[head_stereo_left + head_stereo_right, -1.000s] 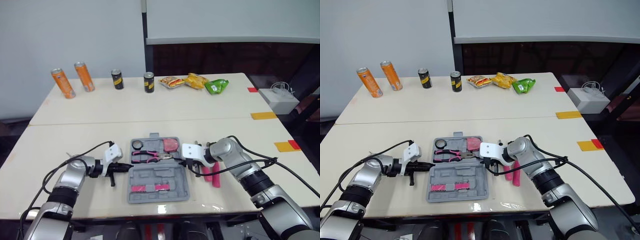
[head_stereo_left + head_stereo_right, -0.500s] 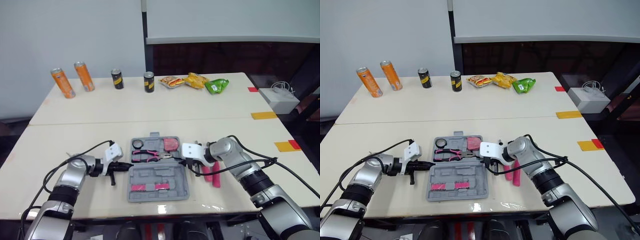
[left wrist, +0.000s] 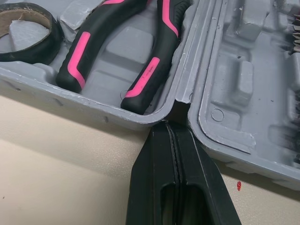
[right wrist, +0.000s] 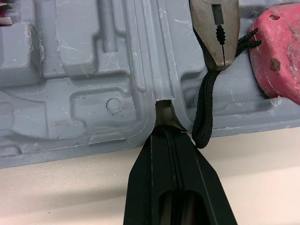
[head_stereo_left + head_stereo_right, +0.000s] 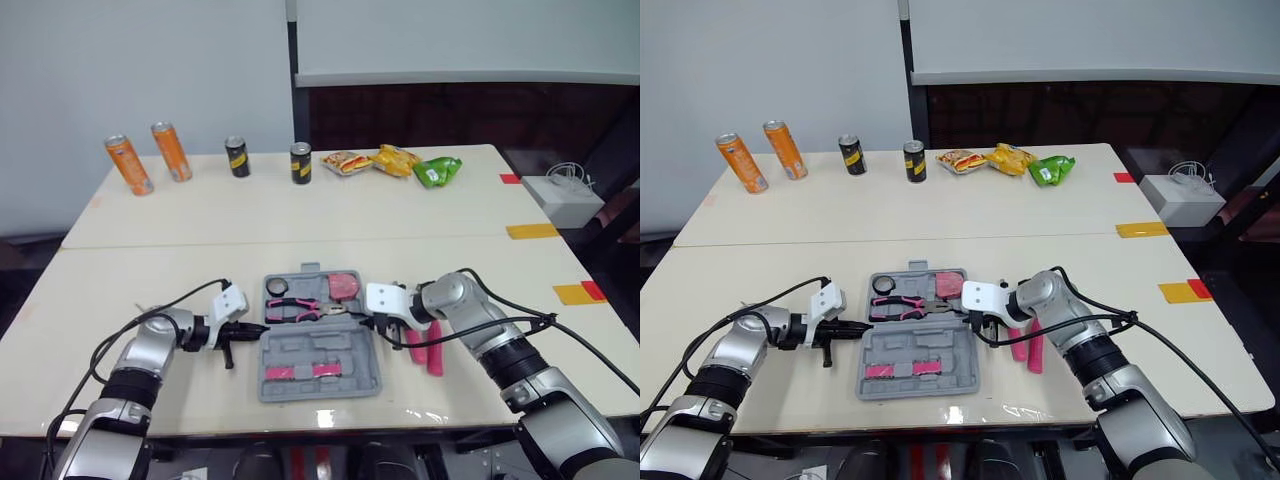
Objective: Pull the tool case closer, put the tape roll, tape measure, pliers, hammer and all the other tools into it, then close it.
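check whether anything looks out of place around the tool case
Two pink-handled tools lie on the table right of the open tool case, not yet packed. The black strap of the tape measure droops over the case's rim.

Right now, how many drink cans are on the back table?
4. An orange can at the far left, a second orange can beside it, a black can next, another black can nearer the middle. None looks hidden.
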`<state>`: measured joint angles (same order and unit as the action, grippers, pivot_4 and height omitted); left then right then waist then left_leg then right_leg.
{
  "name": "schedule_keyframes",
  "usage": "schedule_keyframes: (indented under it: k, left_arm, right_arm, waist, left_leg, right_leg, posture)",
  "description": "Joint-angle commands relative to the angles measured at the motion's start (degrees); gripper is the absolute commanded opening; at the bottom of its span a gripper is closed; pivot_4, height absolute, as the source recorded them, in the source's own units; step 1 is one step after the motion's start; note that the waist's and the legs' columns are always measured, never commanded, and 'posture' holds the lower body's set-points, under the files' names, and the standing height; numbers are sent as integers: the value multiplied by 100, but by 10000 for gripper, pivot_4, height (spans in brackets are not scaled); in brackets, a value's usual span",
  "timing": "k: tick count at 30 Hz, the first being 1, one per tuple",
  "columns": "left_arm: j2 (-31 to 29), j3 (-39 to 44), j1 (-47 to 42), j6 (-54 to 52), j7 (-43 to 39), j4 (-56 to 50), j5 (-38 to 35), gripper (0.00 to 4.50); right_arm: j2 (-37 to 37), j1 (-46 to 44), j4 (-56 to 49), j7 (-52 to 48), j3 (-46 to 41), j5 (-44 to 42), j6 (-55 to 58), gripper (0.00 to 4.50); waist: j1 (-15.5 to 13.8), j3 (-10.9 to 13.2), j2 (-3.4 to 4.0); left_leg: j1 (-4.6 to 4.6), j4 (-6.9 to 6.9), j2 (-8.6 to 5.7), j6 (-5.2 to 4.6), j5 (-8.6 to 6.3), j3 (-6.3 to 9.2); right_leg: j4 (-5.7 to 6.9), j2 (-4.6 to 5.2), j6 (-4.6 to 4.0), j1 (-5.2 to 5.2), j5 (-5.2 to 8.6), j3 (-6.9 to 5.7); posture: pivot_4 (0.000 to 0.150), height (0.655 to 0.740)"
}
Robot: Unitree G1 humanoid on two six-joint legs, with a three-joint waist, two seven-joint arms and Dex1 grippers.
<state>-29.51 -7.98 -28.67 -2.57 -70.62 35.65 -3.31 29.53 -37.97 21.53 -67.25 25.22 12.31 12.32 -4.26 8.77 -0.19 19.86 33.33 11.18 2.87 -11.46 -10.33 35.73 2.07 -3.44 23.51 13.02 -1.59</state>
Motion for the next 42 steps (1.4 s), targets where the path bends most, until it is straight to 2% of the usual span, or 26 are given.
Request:
schedule_keyframes:
  k: [1, 13, 17, 22, 24, 27, 29, 36, 38, 42]
  left_arm:
    - [220, -91, -165, 66, 81, -149, -36, 112]
    - [98, 166, 187, 107, 6, -531, -279, 112]
    - [-8, 638, 695, -190, 10, -1180, -808, 112]
    - [-105, 1301, 1646, -615, 314, -2300, -1526, 112]
    - [-87, 1600, 2088, -773, 482, -2734, -1827, 5489]
    - [-124, 1884, 2607, -914, 731, -3225, -2047, 14838]
    - [-95, 2089, 2851, -980, 863, -3485, -2247, 21848]
    - [78, 3247, 3982, -1480, 1327, -4554, -3519, 44618]
    - [88, 3478, 4325, -1456, 1327, -4735, -3700, 45000]
    - [36, 3890, 5067, -1316, 1179, -4805, -3814, 45000]
  right_arm:
    - [-189, 10, -74, 26, 110, -7, -7, 75]
    - [-14, 500, -900, -52, -76, -149, 442, 75]
    - [238, 878, -1523, -43, -646, -521, 847, 75]
    - [485, 1769, -2439, 119, -1690, -1421, 1103, 75]
    - [486, 2206, -2737, 205, -2263, -1921, 996, 0]
    - [499, 2775, -3016, 326, -2944, -2461, 845, 7944]
    - [547, 3092, -3150, 318, -3256, -2742, 726, 14981]
    - [464, 4442, -3967, 206, -4534, -4009, 253, 37834]
    - [466, 4846, -4078, 275, -4851, -4147, 118, 44587]
    - [439, 5807, -4167, 278, -5510, -4277, -225, 44587]
  waist:
    - [-3, 0, 0]
    - [-17, 1, 2]
    - [-17, 8, -1]
    - [-13, 37, -7]
    - [0, 39, -6]
    - [6, 41, -3]
    - [-3, 44, -3]
    - [5, 52, 2]
    - [0, 52, 1]
    - [-14, 51, -3]
  left_leg:
    - [1, -4, 0, 0, 0, -1]
    - [6, -46, 0, 1, -1, -7]
    - [21, -73, -1, -1, -1, -11]
    - [49, -81, 3, -24, -8, -8]
    - [68, -82, 6, -23, -18, -8]
    - [64, -84, 10, -22, -24, -11]
    - [52, -84, 11, -23, -24, -13]
    - [27, -82, 10, 3, -39, -25]
    - [25, -82, 9, 3, -39, -25]
    - [23, -95, 3, -2, -45, -21]
  right_leg:
    - [-3, 0, 0, 0, 0, 0]
    - [-52, -1, 7, 4, 3, -8]
    - [-68, -2, 15, 19, 4, -12]
    - [-70, -7, 35, 51, 8, -23]
    - [-71, -9, 44, 56, 13, -24]
    - [-73, -13, 44, 56, 18, -23]
    - [-71, -14, 43, 53, 20, -22]
    - [-86, -13, 41, 23, 25, -9]
    - [-92, -13, 44, 20, 26, -9]
    - [-117, -11, 83, 9, 48, -8]
  posture:
    - [1500, 7400]
    - [1500, 7400]
    - [1500, 7400]
    - [1500, 7400]
    - [1500, 7400]
    - [1500, 7400]
    - [1500, 7400]
    - [1500, 7400]
    - [1500, 7400]
    - [1500, 7400]
